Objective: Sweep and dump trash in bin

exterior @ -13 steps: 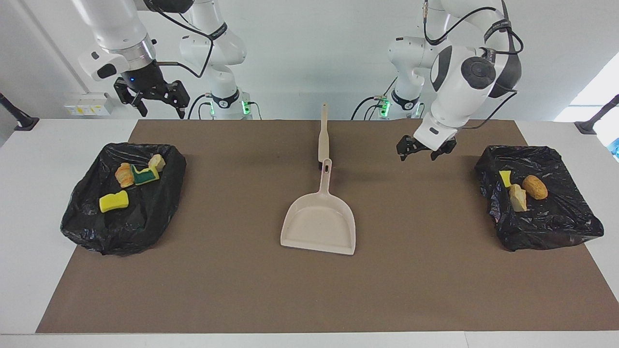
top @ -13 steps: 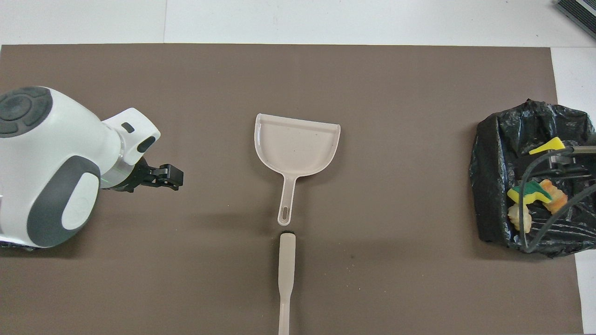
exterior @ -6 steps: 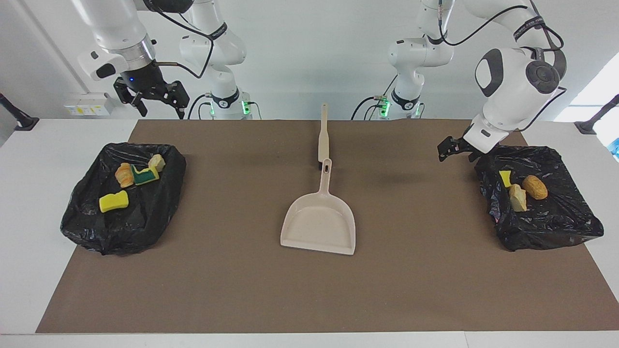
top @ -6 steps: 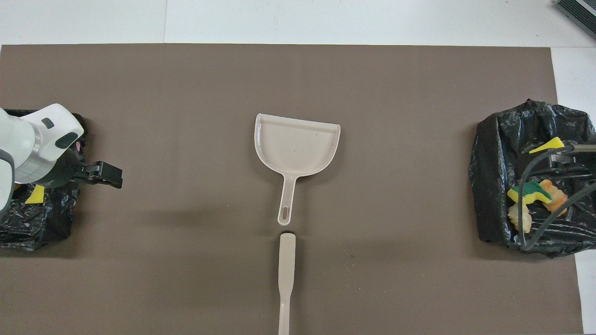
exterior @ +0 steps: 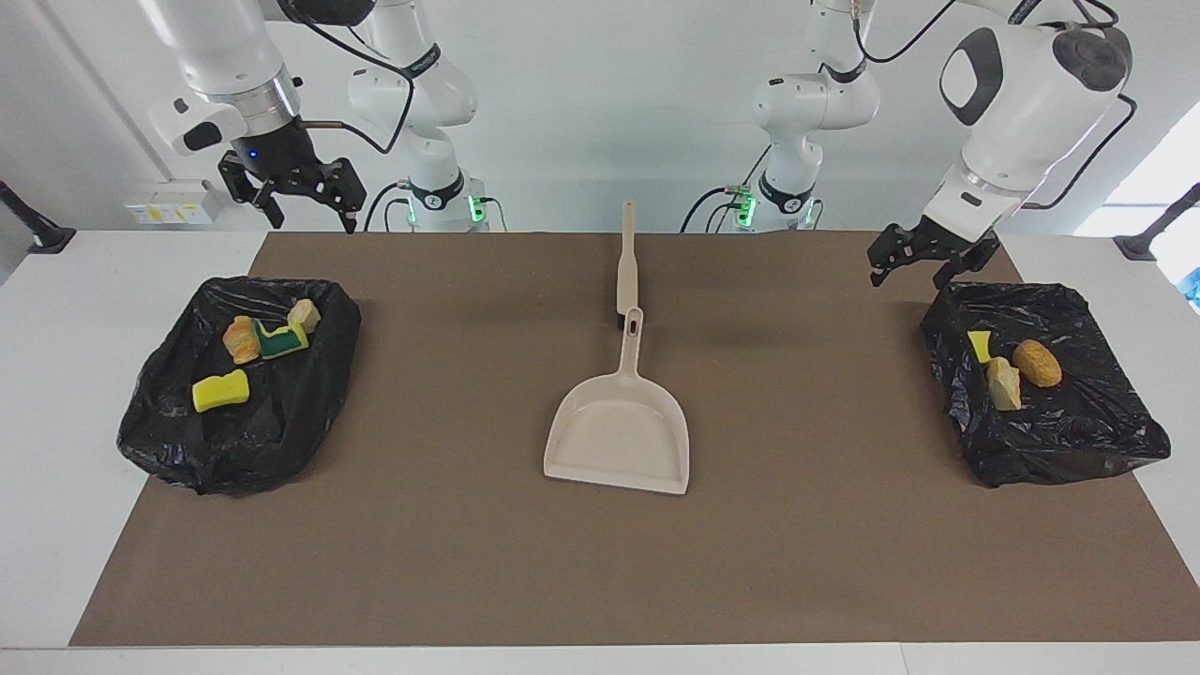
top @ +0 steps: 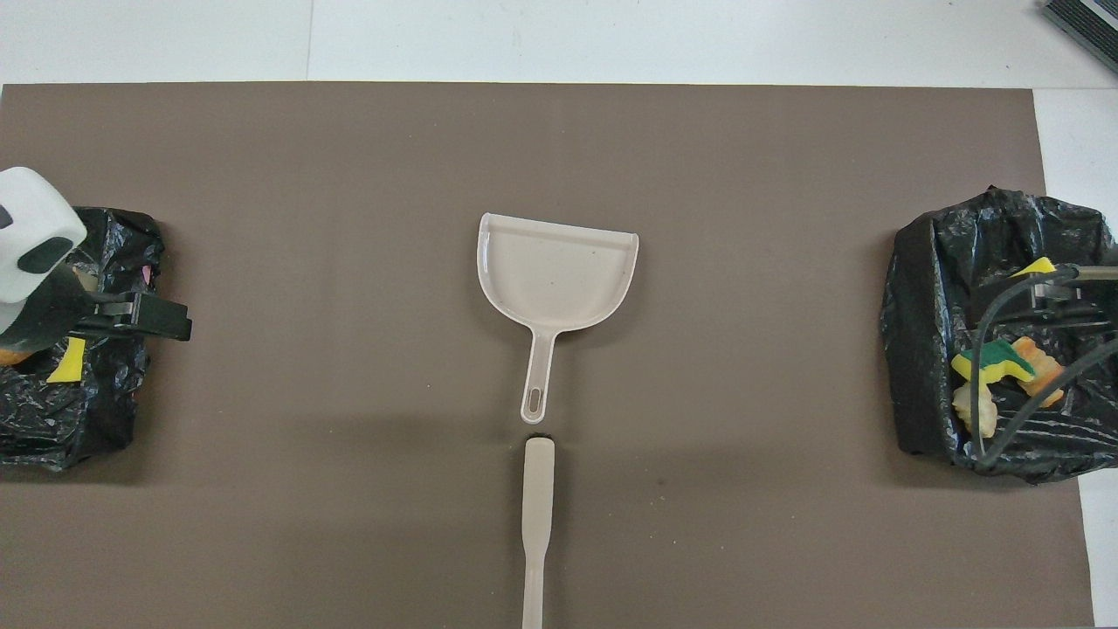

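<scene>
A broad brown mat covers most of the white table, its middle bare but for a beige dustpan lying flat, handle toward the robots, with a beige brush handle just beside the handle's end and nearer the robots; in the overhead view that brush handle runs off the bottom edge. Wide open mat lies between the dustpan and both bins.

At the right arm's end sits a bin lined with a black bag, holding a yellow sponge chunk, a green-backed sponge, a croissant-like piece and a pale bread piece. At the left arm's end a second black-bagged bin holds a bread roll, a pale chunk and a small yellow sponge piece. All the trash rests in the bins.

The left gripper hangs in the air over the dustpan-side edge of its bin, fingers spread wide, holding nothing. The right gripper hangs high near the table's robot-side edge, also spread wide and empty.

From overhead, the left arm's wrist hides part of its bin, and cables cross the other bin's contents.
</scene>
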Robot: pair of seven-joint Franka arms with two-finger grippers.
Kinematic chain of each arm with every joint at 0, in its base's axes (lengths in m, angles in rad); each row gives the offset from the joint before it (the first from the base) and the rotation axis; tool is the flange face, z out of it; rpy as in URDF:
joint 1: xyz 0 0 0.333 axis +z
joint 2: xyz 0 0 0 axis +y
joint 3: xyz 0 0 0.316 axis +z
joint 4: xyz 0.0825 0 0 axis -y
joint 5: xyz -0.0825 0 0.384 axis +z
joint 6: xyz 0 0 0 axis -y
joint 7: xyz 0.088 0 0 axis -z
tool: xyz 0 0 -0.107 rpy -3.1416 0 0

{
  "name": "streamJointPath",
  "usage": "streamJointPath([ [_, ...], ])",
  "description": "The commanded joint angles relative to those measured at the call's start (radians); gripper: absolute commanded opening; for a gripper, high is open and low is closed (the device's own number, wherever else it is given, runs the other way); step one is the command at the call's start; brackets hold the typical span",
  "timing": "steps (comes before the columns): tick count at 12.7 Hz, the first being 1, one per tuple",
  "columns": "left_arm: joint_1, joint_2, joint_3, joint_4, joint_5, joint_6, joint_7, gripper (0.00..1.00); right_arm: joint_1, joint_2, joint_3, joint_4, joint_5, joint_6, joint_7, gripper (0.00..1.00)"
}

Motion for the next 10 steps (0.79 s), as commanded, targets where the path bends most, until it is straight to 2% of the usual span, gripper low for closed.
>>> streamJointPath([
  [1, 0.005, -0.014, 0.002, 0.119, 0.003, -0.146, 0.006, 1.0, -0.004, 0.003, -0.004, 0.003, 0.012, 0.014, 0.015, 1.0],
  [3, -0.005, -0.011, -0.005, 0.194, 0.029, -0.24, 0.003, 1.0, -0.004, 0.003, -0.004, 0.003, 0.012, 0.014, 0.015, 1.0],
  [5, -0.015, -0.011, -0.024, 0.222, 0.116, -0.303, 0.006, 1.0, -0.004, 0.003, -0.004, 0.003, 0.012, 0.014, 0.015, 1.0],
  [10, -0.003, -0.012, -0.016, 0.238, 0.066, -0.29, -0.005, 1.0, -0.004, 0.003, -0.004, 0.003, 0.012, 0.014, 0.015, 1.0],
])
